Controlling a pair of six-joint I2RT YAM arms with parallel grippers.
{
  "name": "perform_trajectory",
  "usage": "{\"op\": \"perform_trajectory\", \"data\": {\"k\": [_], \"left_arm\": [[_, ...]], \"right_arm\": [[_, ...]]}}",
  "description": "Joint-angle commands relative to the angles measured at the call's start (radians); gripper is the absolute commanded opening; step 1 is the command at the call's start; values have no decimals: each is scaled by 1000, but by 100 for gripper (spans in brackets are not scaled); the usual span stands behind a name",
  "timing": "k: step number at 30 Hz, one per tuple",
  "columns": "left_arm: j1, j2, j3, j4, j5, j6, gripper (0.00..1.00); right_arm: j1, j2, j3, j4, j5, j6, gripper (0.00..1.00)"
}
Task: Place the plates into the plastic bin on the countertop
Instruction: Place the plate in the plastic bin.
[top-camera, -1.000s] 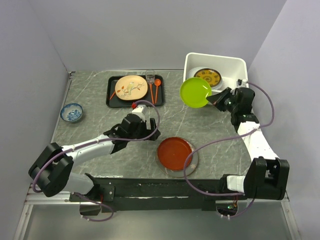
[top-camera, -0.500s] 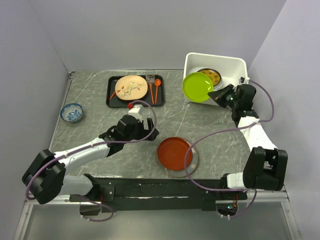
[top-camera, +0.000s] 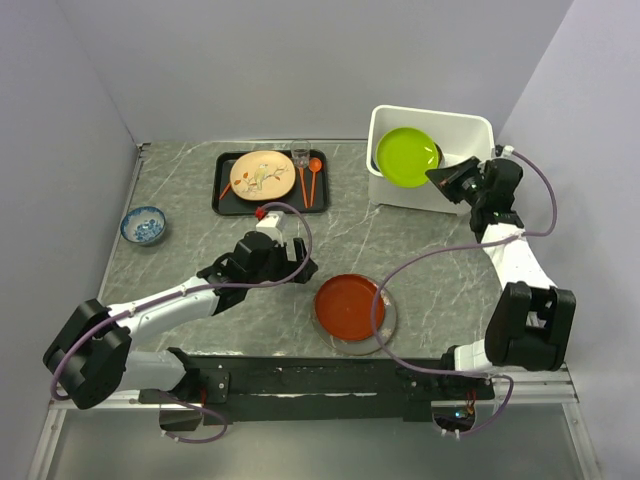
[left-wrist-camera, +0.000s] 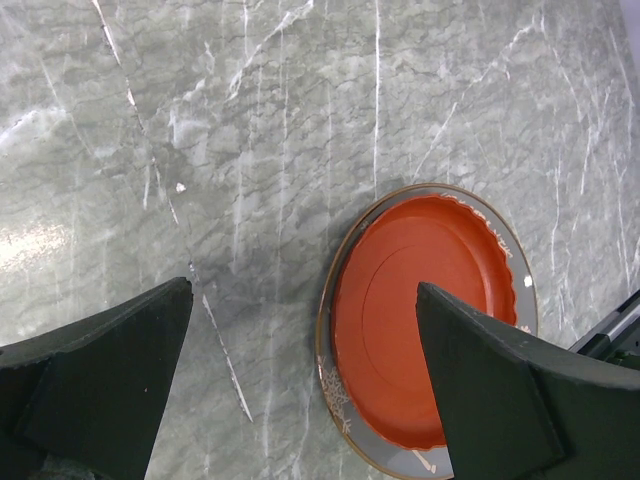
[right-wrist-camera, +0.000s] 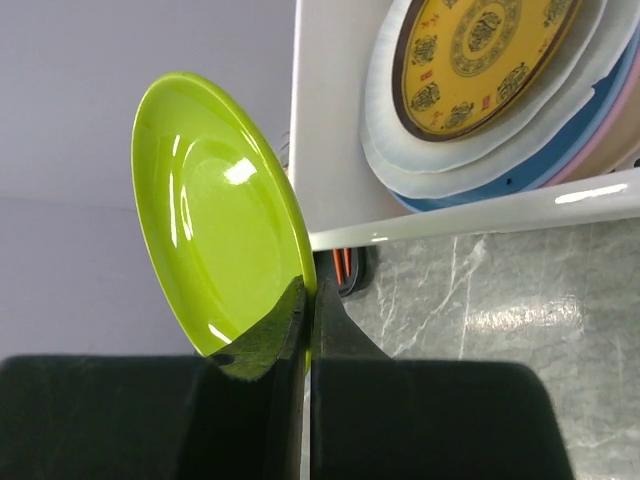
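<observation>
My right gripper (top-camera: 440, 176) is shut on the rim of the lime green plate (top-camera: 406, 157) and holds it above the white plastic bin (top-camera: 482, 127); in the right wrist view the plate (right-wrist-camera: 215, 215) is clamped between my fingers (right-wrist-camera: 285, 320). A dark-patterned gold plate (right-wrist-camera: 480, 55) lies on a stack of plates inside the bin (right-wrist-camera: 330, 150). A red-brown plate (top-camera: 349, 306) sits on a gold-rimmed plate on the countertop (top-camera: 420, 255); it shows in the left wrist view (left-wrist-camera: 420, 320). My left gripper (top-camera: 288, 262) is open and empty, left of it. A cream floral plate (top-camera: 262, 174) lies on the black tray (top-camera: 224, 195).
Orange utensils (top-camera: 308, 176) and a clear glass (top-camera: 300, 152) share the black tray. A small blue-patterned bowl (top-camera: 143, 224) stands at the left edge. Grey walls close in at back and sides. The right arm's cable loops over the countertop near the red-brown plate.
My right gripper has carried the lime green plate up and right, from in front of the bin to over it. My left gripper moved slightly left at first, then held.
</observation>
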Motion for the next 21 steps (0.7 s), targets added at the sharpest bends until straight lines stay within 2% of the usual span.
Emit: {"op": "perform_trajectory", "data": {"k": [1, 14, 21], "left_arm": [[2, 13, 18, 57, 34, -6, 99], [2, 26, 29, 69, 48, -3, 99], [2, 18, 24, 60, 37, 0, 99]], "right_arm": [[-13, 36, 96, 71, 11, 32, 0], [-52, 148, 170, 98, 21, 78, 0], [-58, 228, 288, 56, 48, 68, 0]]}}
